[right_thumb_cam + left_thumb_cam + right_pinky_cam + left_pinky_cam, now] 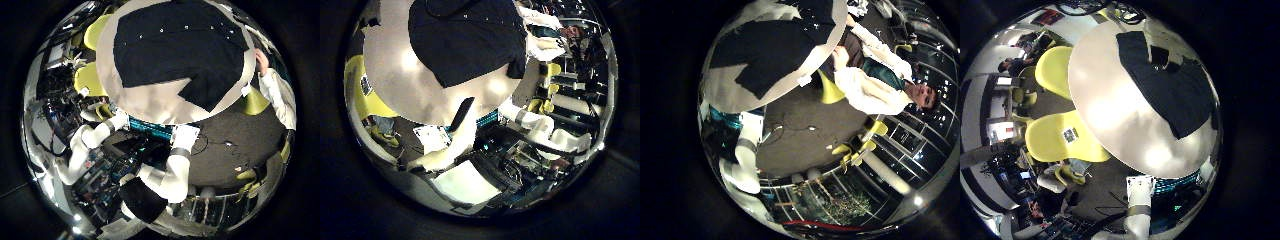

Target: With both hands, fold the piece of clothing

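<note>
A dark garment (1165,90) lies spread flat on a round pale table (1125,130). It covers the half of the table farthest from the robot's arms. Both palms are well above the table, and the whole top shows in the right thumb side view, with the garment (180,50) large in it. The garment (465,40) also shows below the left hand. None of the views shows the fingers of either hand. A seated person (875,85) reaches a hand (808,78) to the garment's edge (770,50) at the right rim.
Three chairs (1055,70) (1065,140) stand beside the table. The robot's two arms (175,175) (92,138) rise from the side next to the person's. Desks and room clutter ring the table at a distance.
</note>
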